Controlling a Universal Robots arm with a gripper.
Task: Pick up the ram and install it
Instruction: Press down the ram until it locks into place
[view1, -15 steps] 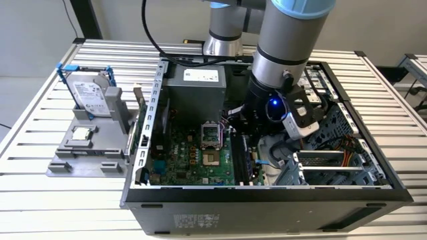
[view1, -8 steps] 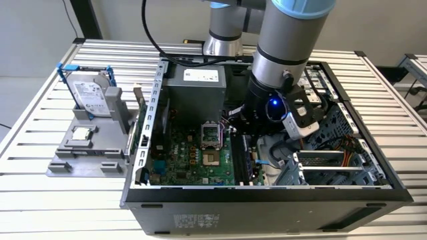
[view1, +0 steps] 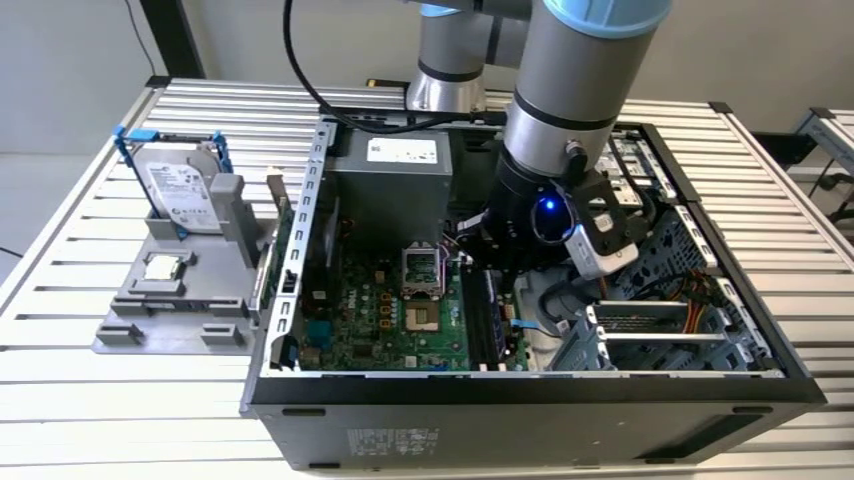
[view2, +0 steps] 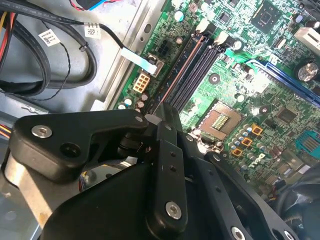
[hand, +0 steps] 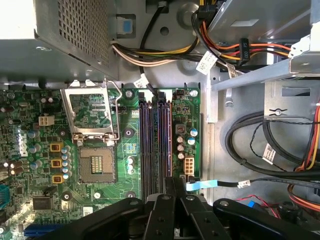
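The ram (hand: 170, 140) stands on edge in the memory slot nearest the cable side of the motherboard (hand: 30, 150). Only its thin tan top edge (view2: 180, 70) shows in both wrist views. My gripper (hand: 175, 182) is at one end of that edge, its black fingers (view2: 167, 150) drawn together with no gap between them. The tan edge runs up to the fingertips and is hidden beneath them, so I cannot tell whether they pinch it or rest on it. In the exterior view the arm (view1: 574, 100) reaches down into the open computer case (view1: 534, 390) over the slots.
The three other memory slots (hand: 152, 140) lie beside the ram, then the open processor socket (hand: 95, 162). Cable bundles (hand: 250, 145) and the power supply (view1: 394, 180) crowd the case. On the exterior view's left, a grey fixture (view1: 134, 335) holds a hard drive (view1: 174, 185) and a small silver chip (view1: 163, 266).
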